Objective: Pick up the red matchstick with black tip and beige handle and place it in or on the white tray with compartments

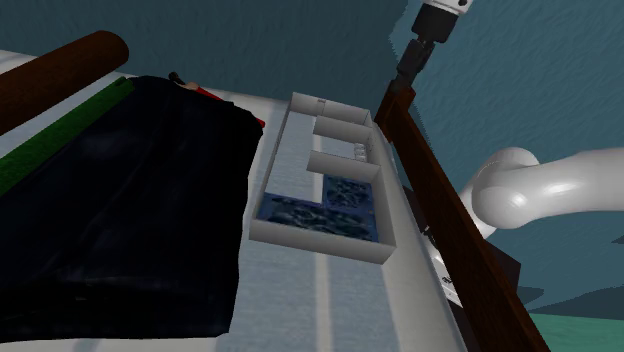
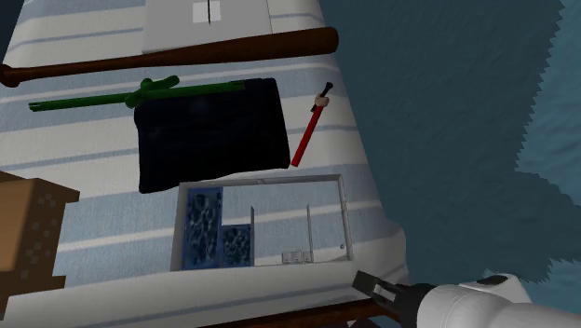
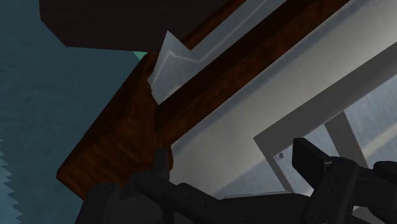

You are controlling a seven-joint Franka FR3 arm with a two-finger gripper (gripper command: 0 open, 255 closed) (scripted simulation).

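The red matchstick (image 2: 306,138) lies on the striped surface beside a dark cloth, its black tip pointing away from the white compartment tray (image 2: 328,179). In the shoulder view the matchstick's black tip, beige handle and parts of its red shaft show past the cloth's far edge. The tray (image 1: 336,117) has blue patterned floors in two compartments. My gripper (image 2: 369,282) hangs over the brown wooden rail beside the tray, well away from the matchstick. Seen from the wrist, the gripper (image 3: 234,160) is open with nothing between its fingers, above the rail and a tray corner (image 3: 331,118).
A dark cloth (image 2: 209,130) covers the surface between tray and a green stick (image 2: 112,97). A brown bat (image 2: 186,54) lies beyond. A cardboard box (image 2: 28,233) stands at the second exterior view's left. The wooden rail (image 1: 450,220) borders the tray side.
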